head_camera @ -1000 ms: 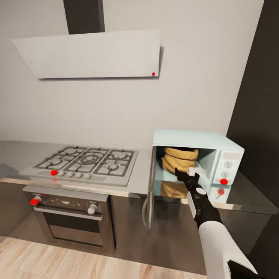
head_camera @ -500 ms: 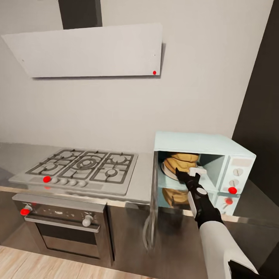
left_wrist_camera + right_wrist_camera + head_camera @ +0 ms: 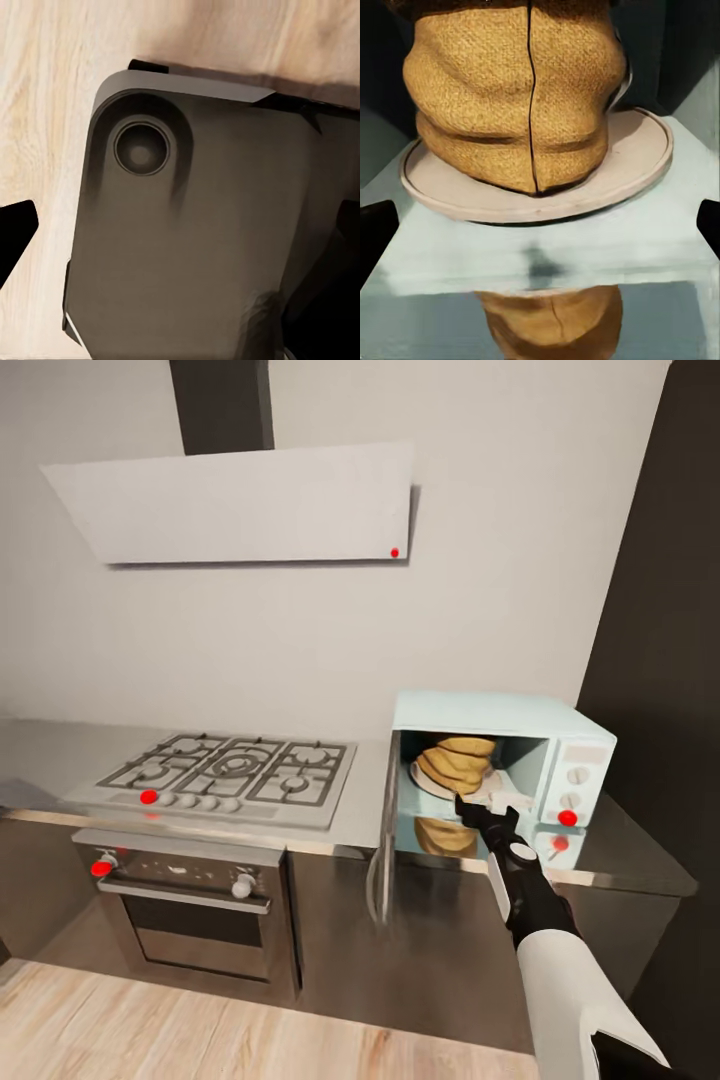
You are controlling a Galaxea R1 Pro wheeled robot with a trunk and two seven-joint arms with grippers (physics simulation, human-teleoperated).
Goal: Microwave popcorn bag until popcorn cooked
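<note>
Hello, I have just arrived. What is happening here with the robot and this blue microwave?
The popcorn bag already stands on the round plate inside the pale-blue microwave, whose door hangs wide open. The right gripper is open and empty at the mouth of the oven, just in front of the bag, not touching it. The door is not yet shut, and the knobs are untouched. The microwave sits on the steel countertop, beside the gas hob.

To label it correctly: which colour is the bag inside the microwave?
The popcorn bag is tan-brown with a woven-looking texture, clearest in the right wrist view.
</note>
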